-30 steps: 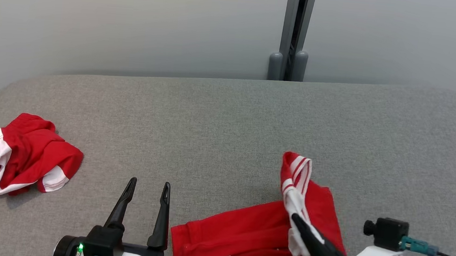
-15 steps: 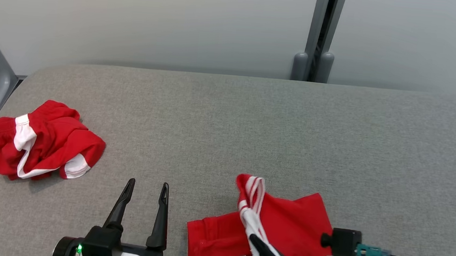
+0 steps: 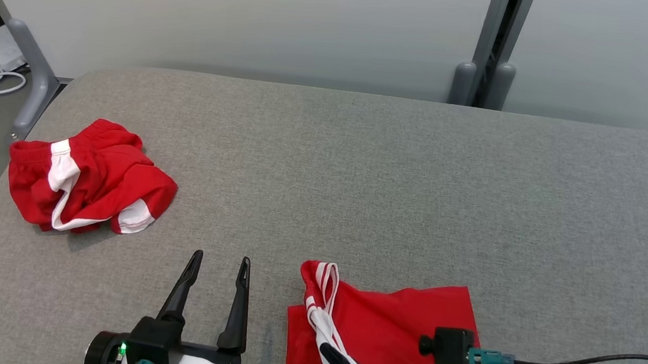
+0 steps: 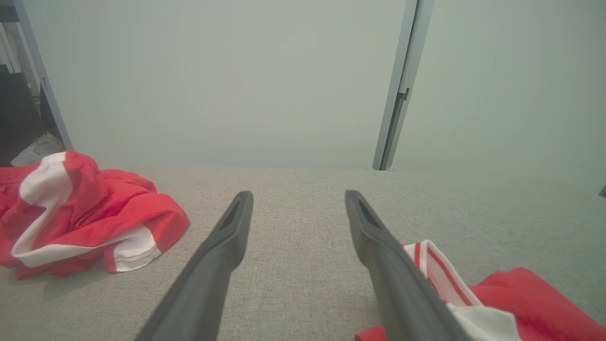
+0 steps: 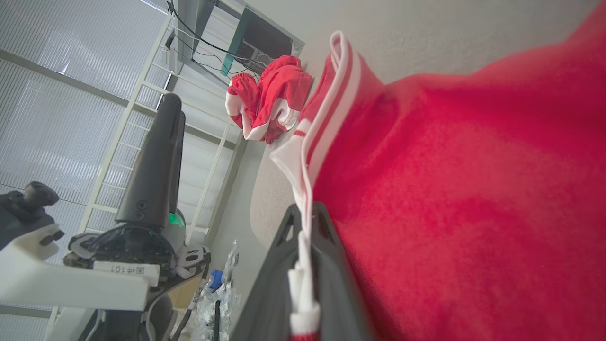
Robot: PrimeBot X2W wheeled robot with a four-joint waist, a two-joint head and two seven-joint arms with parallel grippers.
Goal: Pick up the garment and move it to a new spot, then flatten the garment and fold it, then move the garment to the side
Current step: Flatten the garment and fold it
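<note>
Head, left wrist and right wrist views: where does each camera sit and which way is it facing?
Head view: on the head, looking forward and down at the grey table; open left gripper lower left, right gripper at the bottom, shut on the held garment by its striped band.
Left wrist view: looks along its open fingers across the table to the pale wall.
Right wrist view: rolled sideways, close against the held garment; own fingers pinch the band.
Shared: all three show the crumpled garment.

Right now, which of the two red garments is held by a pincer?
The flatter garment in front of the robot: the shut right pincer clamps its striped white band. The crumpled garment lies untouched on the left.
</note>
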